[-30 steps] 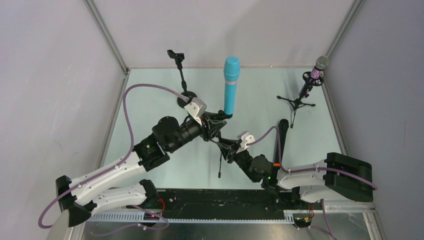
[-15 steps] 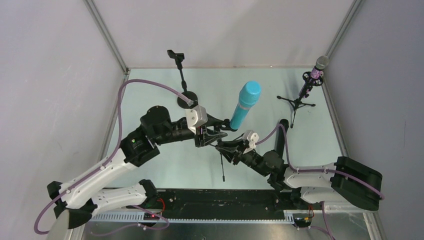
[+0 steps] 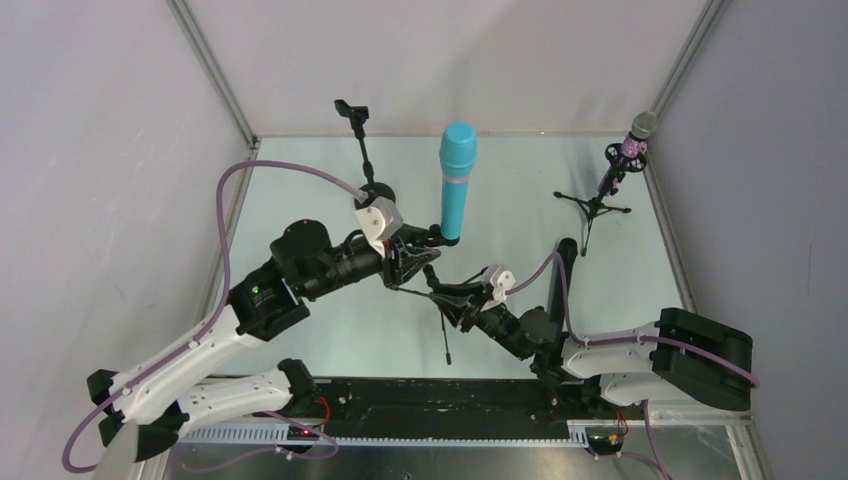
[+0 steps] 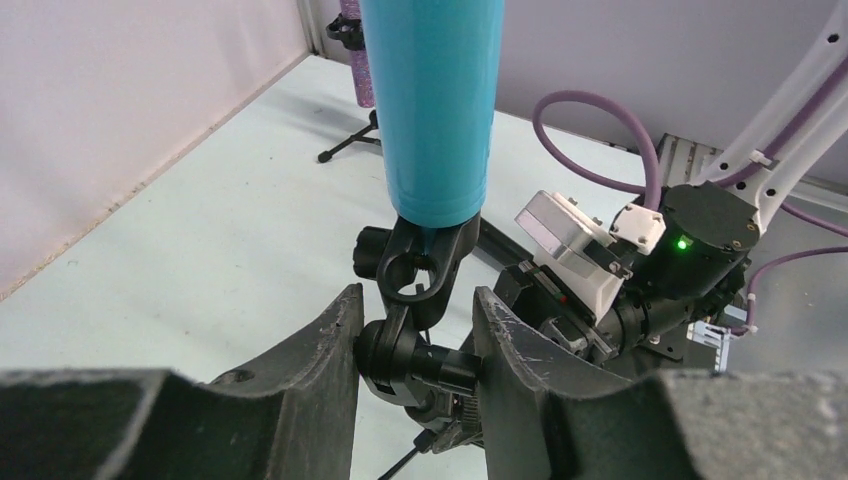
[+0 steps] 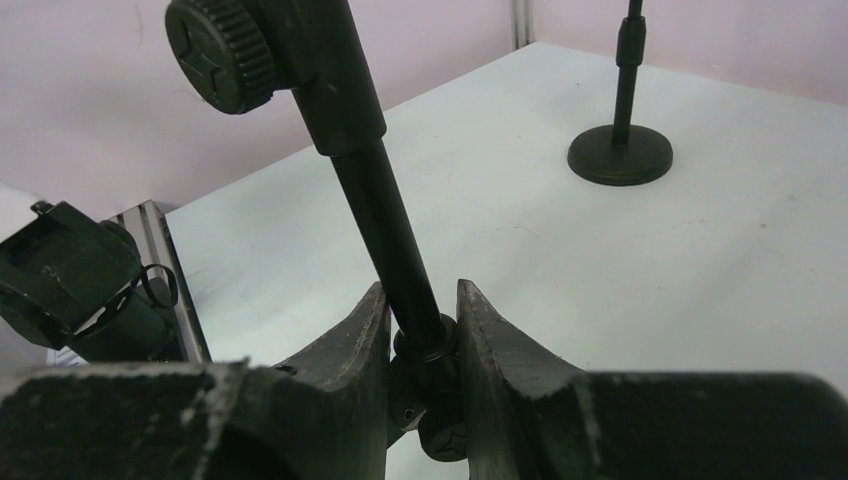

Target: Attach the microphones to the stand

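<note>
Step in hand: spreading the legs of the held stand (image 3: 446,335) under the turquoise microphone. Its lower end already sits in the clip, so this one looks attached.
Turquoise microphone: centre of the top view, standing up out of the clip and off the tabletop (image 3: 520,180).
Left end effector (image 4: 417,300): narrowed onto the held stand's swivel joint, just under the clip.
Right end effector (image 5: 421,295): clamped tight on the held stand's leg hub.
Next move: probably bring the held stand upright, settle its legs on the tabletop, then let go one arm at a time. The top-heavy load calls for a level, slow set-down.
Purple microphone (image 3: 632,145): upper right, already on its tripod (image 3: 595,208).
Black microphone (image 3: 563,270): lying on the tabletop just beside the right arm, not yet mounted.
Round-base stand (image 3: 365,160): upper centre-left, its clip empty, likely meant for the black microphone.
In the way: the two arms crowd each other at mid-frame. The round-base stand stands just behind the left wrist and could be knocked.
</note>
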Controlling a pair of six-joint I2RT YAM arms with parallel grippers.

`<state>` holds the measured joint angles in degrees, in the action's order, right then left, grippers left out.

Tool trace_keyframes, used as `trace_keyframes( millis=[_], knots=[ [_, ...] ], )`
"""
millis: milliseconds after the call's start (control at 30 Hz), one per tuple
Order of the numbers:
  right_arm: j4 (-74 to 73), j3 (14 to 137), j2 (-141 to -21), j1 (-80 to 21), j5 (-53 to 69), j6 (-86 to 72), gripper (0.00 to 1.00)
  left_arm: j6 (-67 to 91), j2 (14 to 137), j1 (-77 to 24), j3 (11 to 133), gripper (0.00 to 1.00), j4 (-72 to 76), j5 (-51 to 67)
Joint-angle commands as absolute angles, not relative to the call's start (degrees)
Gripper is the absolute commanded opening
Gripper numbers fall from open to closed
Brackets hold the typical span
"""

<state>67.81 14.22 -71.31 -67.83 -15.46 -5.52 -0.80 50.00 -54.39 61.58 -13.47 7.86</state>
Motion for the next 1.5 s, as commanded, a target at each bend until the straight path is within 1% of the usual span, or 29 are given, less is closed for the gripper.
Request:
trace_keyframes(
  millis=[0, 100, 367, 400, 433, 500, 533, 567, 600, 633, 667, 700, 733, 767, 867, 1167, 1467],
  knots=[
    [63.8, 12.4, -73.4, -67.6, -25.6, -7.0, 0.0, -2.4, 45.1, -53.9, 65.2, 0.0, 4.0, 2.4],
    [64.1, 12.4, -73.2, -67.3, -24.1, -6.9, 0.0, -3.0, 45.7, -53.9, 65.0, 0.0, 3.7, 5.9],
    [62.9, 13.3, -71.0, -67.2, -21.8, -6.1, 0.01, -5.7, 46.9, -53.9, 63.3, 0.0, 2.9, 8.1],
    [62.6, 13.6, -70.2, -67.2, -21.7, -6.1, 0.12, -6.2, 47.2, -53.9, 63.1, 0.0, 2.7, 9.2],
    [62.0, 13.7, -69.7, -67.2, -21.5, -6.0, 0.19, -7.0, 47.3, -53.9, 62.9, 0.0, 2.6, 9.6],
    [61.1, 14.1, -67.9, -67.2, -21.9, -6.6, 0.46, -8.0, 47.9, -53.9, 62.4, 0.0, 2.4, 10.7],
    [60.8, 14.2, -66.2, -67.2, -21.9, -6.9, 0.51, -8.2, 48.0, -53.9, 62.2, 0.0, 2.3, 11.1],
    [59.8, 14.4, -65.2, -67.2, -21.8, -7.1, 0.61, -8.6, 48.2, -53.9, 61.9, 0.0, 2.2, 11.3],
    [59.1, 14.6, -63.2, -67.2, -21.7, -7.4, 0.64, -8.7, 48.3, -53.9, 61.7, 0.0, 2.0, 11.6],
    [57.3, 15.1, -62.2, -67.2, -21.7, -7.5, 0.72, -8.8, 48.4, -53.9, 61.3, 0.0, 1.9, 11.7],
    [56.3, 15.4, -60.3, -67.2, -21.7, -7.6, 0.76, -8.9, 48.4, -53.9, 61.0, 0.0, 1.8, 11.8],
    [54.6, 15.9, -59.4, -67.2, -21.6, -7.6, 0.84, -8.8, 48.4, -53.9, 60.5, 0.0, 1.7, 11.9],
    [53.2, 16.0, -57.7, -67.2, -21.4, -7.3, 0.87, -8.9, 48.3, -53.9, 60.2, 0.0, 1.6, 11.8],
    [52.4, 16.3, -56.0, -67.2, -21.3, -7.2, 0.95, -8.9, 48.1, -53.9, 59.5, 0.0, 1.6, 11.5],
    [48.8, 16.4, -53.1, -67.2, -21.4, -6.6, 0.99, -9.0, 48.0, -53.8, 58.4, 0.0, 1.6, 10.6],
    [39.3, 16.3, -47.3, -66.8, -23.5, -7.7, 0.99, -7.6, 49.9, -52.4, 56.4, 0.0, 2.7, 8.9],
    [31.8, 14.4, -42.5, -64.2, -24.2, -10.7, 0.99, -0.7, 54.0, -46.0, 52.6, 0.0, 9.7, 11.9]
  ],
)
